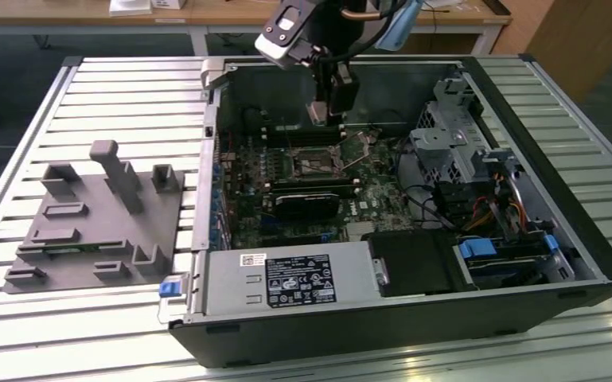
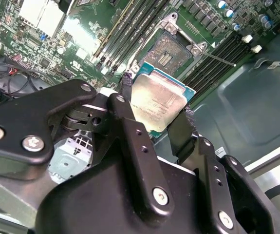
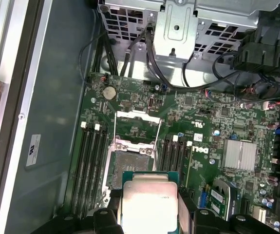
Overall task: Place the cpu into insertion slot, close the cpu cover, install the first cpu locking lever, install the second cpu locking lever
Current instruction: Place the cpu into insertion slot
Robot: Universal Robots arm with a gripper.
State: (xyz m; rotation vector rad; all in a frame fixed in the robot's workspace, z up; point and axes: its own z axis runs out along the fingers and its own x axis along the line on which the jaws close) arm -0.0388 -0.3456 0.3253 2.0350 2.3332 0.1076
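My gripper [image 1: 327, 116] hangs over the back part of the open computer case, shut on the cpu [image 2: 160, 108], a small square chip with a dull silvery top held by two opposite edges between the black fingers [image 2: 130, 117]. In the first wrist view the cpu [image 3: 149, 207] sits in my gripper [image 3: 149, 195] just short of the insertion slot [image 3: 130, 165]. The insertion slot [image 2: 171, 51] is bare and dark on the green board, and it shows mid-board in the exterior view [image 1: 314, 167]. The cpu cover [image 3: 137, 124] is swung open past the slot's far edge.
Long black memory slots [image 3: 93, 161] flank the socket on both sides. A silver drive cage [image 1: 454, 143] and cables fill the case on the exterior view's right, a power supply [image 1: 284, 280] sits at the front, and a grey fixture block [image 1: 93, 215] lies outside the case.
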